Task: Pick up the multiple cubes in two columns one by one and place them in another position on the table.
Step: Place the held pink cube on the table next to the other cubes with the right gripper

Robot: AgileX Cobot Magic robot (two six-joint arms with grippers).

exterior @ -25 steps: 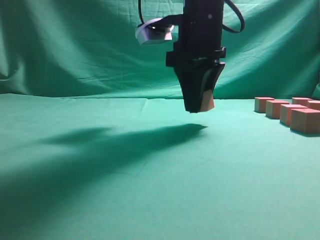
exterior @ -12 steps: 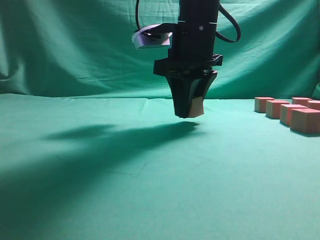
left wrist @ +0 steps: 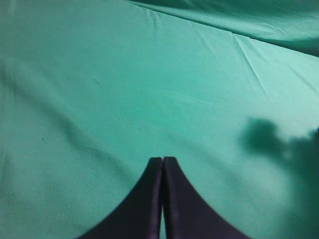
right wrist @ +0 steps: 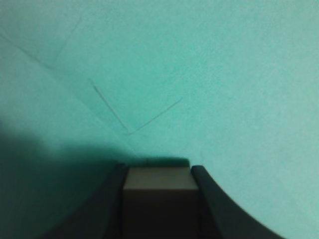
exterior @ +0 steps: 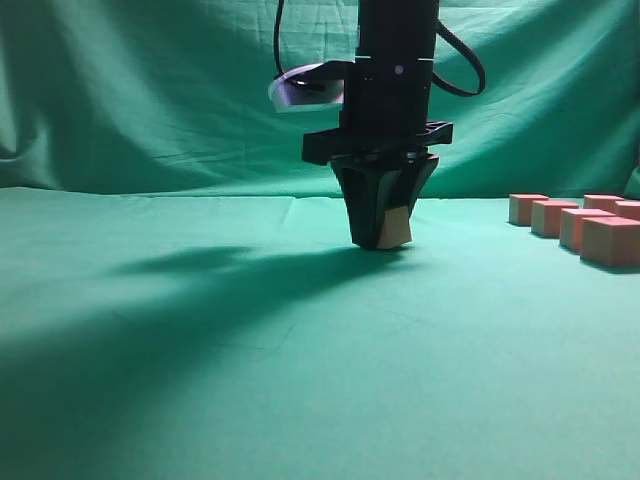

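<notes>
In the middle of the exterior frame the right gripper (exterior: 383,238) points straight down, its jaws closed partway around one cube (exterior: 398,228); whether that cube touches the green table (exterior: 300,380) beneath it, I cannot tell. From the right wrist the same cube (right wrist: 158,180) sits squeezed between the two dark fingers (right wrist: 212,199). At the right edge of the exterior frame the other cubes (exterior: 580,226) stand in rows on the cloth, well apart from the gripper. The left gripper (left wrist: 162,162) has its tips pressed together, empty, over bare cloth.
</notes>
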